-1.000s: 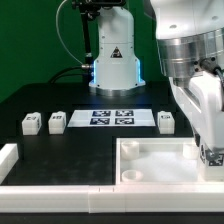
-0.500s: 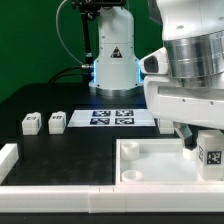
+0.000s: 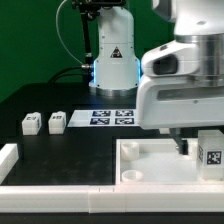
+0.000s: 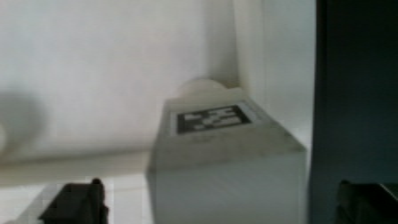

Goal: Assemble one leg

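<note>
The leg (image 4: 217,160) stands between the fingers (image 4: 217,200), which sit wide on either side, not touching it, over the white tray (image 3: 150,160) on the worktop. It looks light, rigid, smooth plastic; grip its flat opposite sides, below the tag.

My work surface was a black table (image 3: 40,100), evenly lit; a white robot arm stood behind it at twelve o'clock, pale blue light glowing there.
</note>
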Tool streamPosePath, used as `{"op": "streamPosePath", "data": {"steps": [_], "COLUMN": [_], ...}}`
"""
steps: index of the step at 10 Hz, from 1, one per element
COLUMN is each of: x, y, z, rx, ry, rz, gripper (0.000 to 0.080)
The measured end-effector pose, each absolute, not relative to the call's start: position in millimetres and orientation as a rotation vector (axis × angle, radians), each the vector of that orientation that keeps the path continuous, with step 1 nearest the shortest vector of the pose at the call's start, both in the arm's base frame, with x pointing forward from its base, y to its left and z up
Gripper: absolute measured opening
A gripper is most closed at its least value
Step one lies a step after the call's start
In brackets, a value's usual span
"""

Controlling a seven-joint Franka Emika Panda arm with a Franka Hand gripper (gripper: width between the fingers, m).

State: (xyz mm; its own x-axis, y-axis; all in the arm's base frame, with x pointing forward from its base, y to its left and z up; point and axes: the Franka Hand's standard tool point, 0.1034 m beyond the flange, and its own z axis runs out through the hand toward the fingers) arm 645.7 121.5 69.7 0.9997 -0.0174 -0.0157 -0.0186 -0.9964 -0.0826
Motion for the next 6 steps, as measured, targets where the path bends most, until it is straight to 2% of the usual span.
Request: {"op": "streamPosePath", "data": {"steps": [1, 2, 3, 4, 5, 6], "x": [645.9, 645.9, 645.7, 645.9, 646.2, 646.4], "y": [120.5, 120.9, 121.5, 119.6, 116.6, 114.9], "z": [69.1, 69.1, 69.0, 69.0, 68.6, 68.4], "rx": [-3.053, -3.050, -3.040, -3.027, -3.003, -2.982], "ry": [0.111, 0.150, 0.285, 0.428, 0.591, 0.702], "rz": [0.022, 0.024, 0.030, 0.036, 0.042, 0.046], "gripper": [0.0649, 0.0560, 0.0560, 0.0343, 0.0299, 0.0298]}}
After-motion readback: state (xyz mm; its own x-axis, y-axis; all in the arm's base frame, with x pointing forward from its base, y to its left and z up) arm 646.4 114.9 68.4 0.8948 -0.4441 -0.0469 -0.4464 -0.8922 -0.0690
